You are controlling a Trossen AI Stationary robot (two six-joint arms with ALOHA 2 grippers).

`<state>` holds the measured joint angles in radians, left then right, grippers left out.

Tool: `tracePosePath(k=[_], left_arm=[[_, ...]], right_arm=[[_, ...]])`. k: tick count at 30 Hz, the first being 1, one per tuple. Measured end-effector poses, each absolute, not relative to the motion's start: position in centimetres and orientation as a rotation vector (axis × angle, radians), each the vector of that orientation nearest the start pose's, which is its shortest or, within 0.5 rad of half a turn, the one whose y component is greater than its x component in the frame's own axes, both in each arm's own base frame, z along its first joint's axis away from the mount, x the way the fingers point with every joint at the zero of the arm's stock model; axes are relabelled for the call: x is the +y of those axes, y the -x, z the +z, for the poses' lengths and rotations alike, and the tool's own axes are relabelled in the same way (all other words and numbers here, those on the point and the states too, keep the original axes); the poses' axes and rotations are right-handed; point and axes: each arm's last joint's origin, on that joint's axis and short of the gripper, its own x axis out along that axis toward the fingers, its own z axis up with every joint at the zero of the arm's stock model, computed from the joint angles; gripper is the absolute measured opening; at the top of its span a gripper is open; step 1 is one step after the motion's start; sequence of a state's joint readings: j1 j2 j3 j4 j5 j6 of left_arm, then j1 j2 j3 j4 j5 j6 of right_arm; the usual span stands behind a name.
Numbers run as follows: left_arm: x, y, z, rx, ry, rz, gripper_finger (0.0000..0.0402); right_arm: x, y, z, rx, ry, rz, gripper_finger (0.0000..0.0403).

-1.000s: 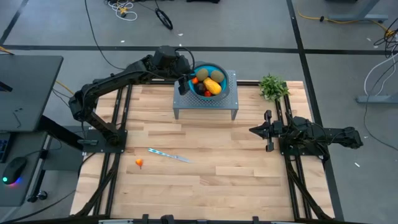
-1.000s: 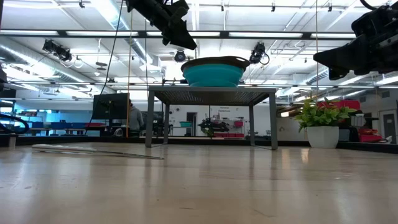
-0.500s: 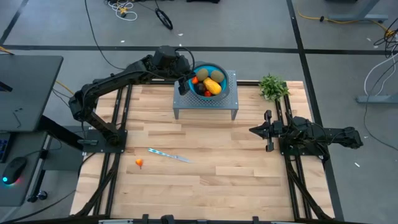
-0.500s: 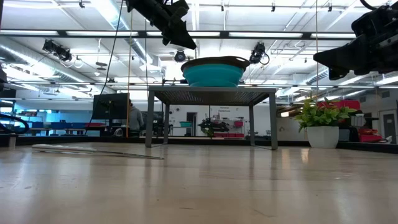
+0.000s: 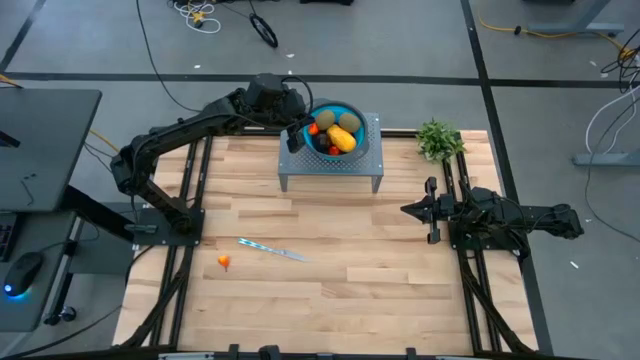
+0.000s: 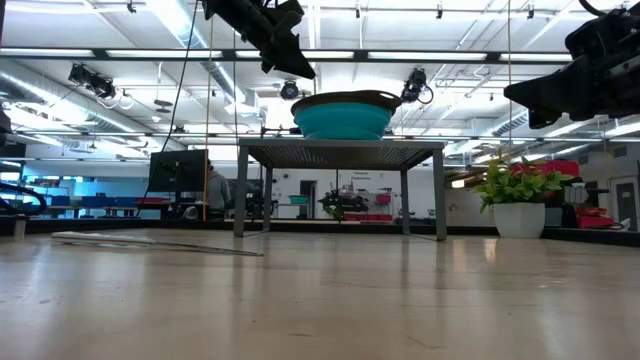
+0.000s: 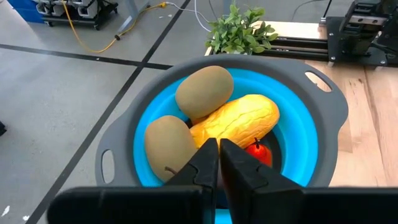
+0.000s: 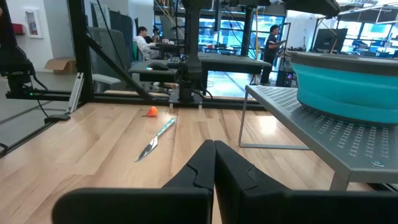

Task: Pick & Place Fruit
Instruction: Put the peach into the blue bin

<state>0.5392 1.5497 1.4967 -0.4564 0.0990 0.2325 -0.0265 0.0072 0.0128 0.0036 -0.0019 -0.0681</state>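
A blue bowl with a grey rim (image 7: 324,127) stands on a grey perforated stand (image 5: 330,165) at the table's far side. In it lie two brown-green kiwis (image 7: 204,90) (image 7: 168,142), a long yellow-orange fruit (image 7: 239,119) and a small red one (image 7: 262,154). My left gripper (image 7: 219,163) hangs shut and empty just above the bowl's left rim, fingers slanting down toward the fruit (image 5: 293,137). One small orange fruit (image 5: 223,262) lies on the table at the near left. My right gripper (image 5: 406,210) waits shut and empty at the right, pointing level.
A slim silvery-blue knife (image 5: 272,249) lies on the wood near the loose orange fruit. A green potted plant (image 5: 438,140) stands at the far right corner. Bare wood stretches across the table's middle and near side.
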Motion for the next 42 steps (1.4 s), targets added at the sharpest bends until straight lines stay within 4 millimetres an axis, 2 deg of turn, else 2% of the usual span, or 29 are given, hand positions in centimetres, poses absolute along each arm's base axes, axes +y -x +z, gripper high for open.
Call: tracePosePath(k=[21, 33, 42], left_arm=[[17.4, -29.8, 36.8, 0.534, -0.086, 0.338, 0.0003], [15.4, -26.6, 40.6, 0.424, -0.083, 0.363, 0.0001], [14.4, -26.0, 40.9, 0.451, -0.088, 0.339, 0.0001]], right_arm=[[-0.3, -9.7, 16.8, -0.008, 0.068, -0.025, 0.0007], [-0.3, -9.7, 16.8, -0.008, 0.068, -0.025, 0.0007], [-0.3, -9.7, 16.8, -0.008, 0.068, -0.025, 0.0007]])
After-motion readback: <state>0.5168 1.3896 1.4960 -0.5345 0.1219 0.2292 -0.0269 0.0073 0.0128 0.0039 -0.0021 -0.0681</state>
